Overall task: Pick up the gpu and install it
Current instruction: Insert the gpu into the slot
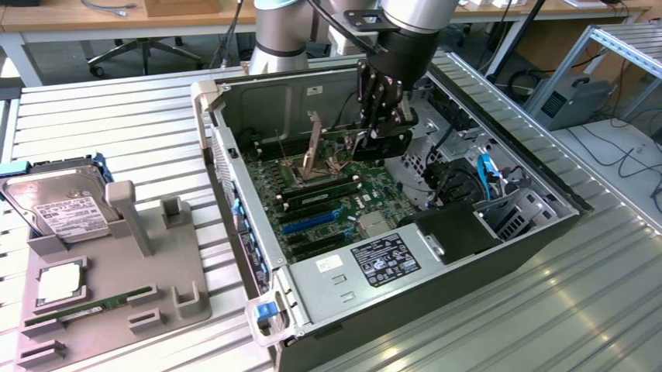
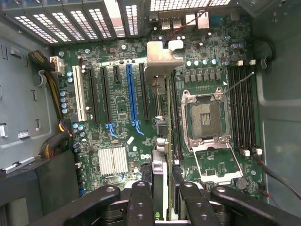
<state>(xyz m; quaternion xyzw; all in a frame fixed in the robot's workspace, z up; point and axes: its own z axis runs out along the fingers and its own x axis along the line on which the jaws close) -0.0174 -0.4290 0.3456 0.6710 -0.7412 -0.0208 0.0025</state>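
Currently you have: black-fingered gripper [image 2: 160,188] clamped on thin black-shrouded gpu [image 2: 159,117] with silver bracket, edge-on above green motherboard [image 2: 117,122].

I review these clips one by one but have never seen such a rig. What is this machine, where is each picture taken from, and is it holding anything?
A robot arm reaches into an open computer case lying on a metal table. One camera watches from outside; the other sits on the arm's wrist, looking down at the motherboard. The claw grips the gpu, a thin card seen edge-on with its silver bracket away from the claw, above the slots. Beside the case, at the exterior view's left, a grey tray carries a hard drive and a RAM stick.
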